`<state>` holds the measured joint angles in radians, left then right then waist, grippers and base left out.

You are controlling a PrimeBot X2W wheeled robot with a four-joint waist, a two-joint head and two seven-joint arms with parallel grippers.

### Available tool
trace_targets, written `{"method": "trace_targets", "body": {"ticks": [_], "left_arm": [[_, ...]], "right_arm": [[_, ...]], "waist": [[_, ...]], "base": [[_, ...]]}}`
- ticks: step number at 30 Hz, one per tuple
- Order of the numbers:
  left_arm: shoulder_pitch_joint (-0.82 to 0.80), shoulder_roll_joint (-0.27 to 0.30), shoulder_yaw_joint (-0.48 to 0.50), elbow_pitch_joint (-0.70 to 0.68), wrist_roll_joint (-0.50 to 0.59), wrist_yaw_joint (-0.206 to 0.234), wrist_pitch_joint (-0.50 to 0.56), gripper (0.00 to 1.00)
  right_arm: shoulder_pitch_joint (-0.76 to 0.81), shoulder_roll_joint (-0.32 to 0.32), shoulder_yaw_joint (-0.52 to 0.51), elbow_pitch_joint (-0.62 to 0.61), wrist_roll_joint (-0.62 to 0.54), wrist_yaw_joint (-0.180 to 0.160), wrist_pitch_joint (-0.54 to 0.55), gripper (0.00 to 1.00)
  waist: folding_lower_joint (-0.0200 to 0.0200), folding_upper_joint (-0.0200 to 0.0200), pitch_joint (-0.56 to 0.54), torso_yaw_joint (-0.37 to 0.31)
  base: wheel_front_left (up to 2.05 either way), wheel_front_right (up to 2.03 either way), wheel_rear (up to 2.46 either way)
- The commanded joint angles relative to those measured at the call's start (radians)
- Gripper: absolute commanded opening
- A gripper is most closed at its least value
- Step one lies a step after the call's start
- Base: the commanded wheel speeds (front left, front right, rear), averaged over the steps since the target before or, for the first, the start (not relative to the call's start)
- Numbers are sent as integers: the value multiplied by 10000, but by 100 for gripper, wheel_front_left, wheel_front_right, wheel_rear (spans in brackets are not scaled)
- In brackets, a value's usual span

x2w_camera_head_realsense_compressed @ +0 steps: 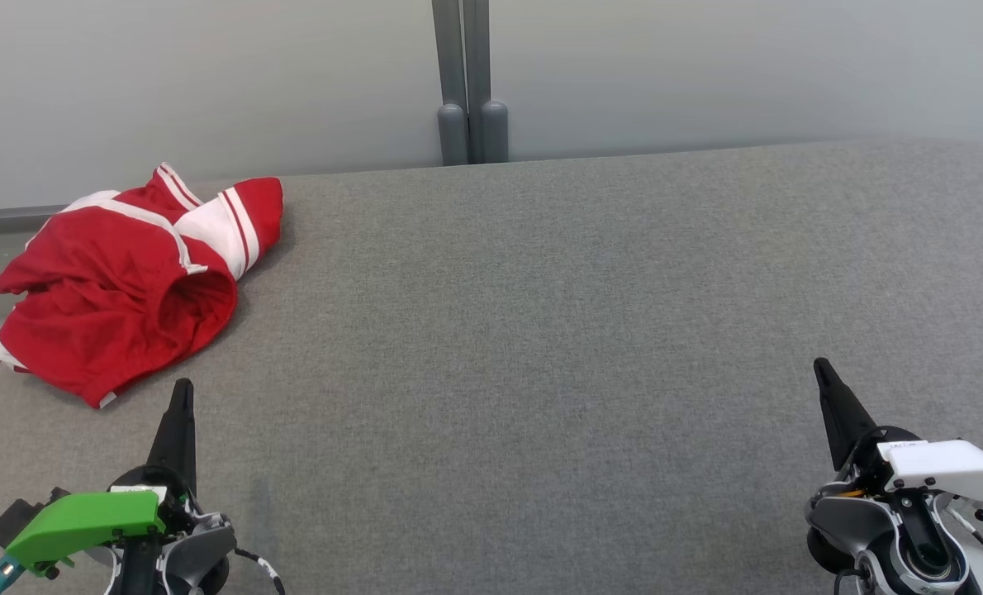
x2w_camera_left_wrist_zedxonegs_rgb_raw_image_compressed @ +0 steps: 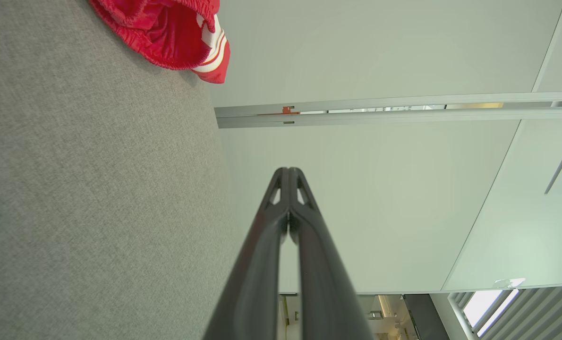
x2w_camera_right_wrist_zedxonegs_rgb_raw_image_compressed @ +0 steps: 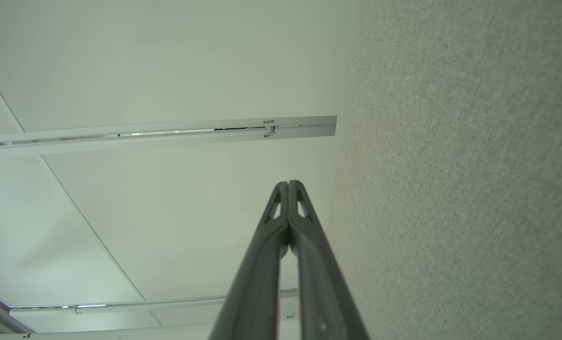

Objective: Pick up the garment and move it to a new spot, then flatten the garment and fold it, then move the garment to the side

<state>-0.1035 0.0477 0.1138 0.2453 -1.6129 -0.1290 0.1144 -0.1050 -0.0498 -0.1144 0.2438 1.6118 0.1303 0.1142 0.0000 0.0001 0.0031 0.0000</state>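
Pointing forward, left hand (x2w_camera_head_realsense_compressed: pixel 182 388) and right hand (x2w_camera_head_realsense_compressed: pixel 822 365) are clenched, empty. Pickup seems next: the left should open and reach the garment (x2w_camera_head_realsense_compressed: pixel 120 281).

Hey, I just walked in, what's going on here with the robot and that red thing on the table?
A two-armed robot faces a grey cloth-covered table. A crumpled red garment with white stripes lies at the table's far left corner, and nothing is touching it. The left gripper sits just short of it with its fingers shut on nothing. The right gripper is over at the lower right, also shut and empty. The garment has not been picked up yet.
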Motion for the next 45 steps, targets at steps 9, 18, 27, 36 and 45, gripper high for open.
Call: {"method": "trace_targets", "body": {"ticks": [9,18,27,36,45], "left_arm": [[-115,54,20,-17,1,-55,21,0],[-115,54,20,-17,1,-54,21,0],[269,-69,-44,342,5,15,-22,100],[469,-66,-290,73,394,91,-451,100],[526,-52,-545,-307,1341,314,-860,100]], "right_arm": [[-72,-12,1,21,22,8,21,0],[-72,-12,1,21,22,8,21,0],[271,94,35,325,-5,-2,-23,100],[340,90,403,322,-195,-1,-453,100],[315,75,526,242,-818,0,-862,100]], "waist": [[0,-1,0,0],[0,-1,0,0],[0,-1,0,0],[0,-1,0,-1],[0,-1,0,2]], "base": [[0,0,0],[0,0,0],[0,0,0],[0,0,0],[0,0,0]]}}
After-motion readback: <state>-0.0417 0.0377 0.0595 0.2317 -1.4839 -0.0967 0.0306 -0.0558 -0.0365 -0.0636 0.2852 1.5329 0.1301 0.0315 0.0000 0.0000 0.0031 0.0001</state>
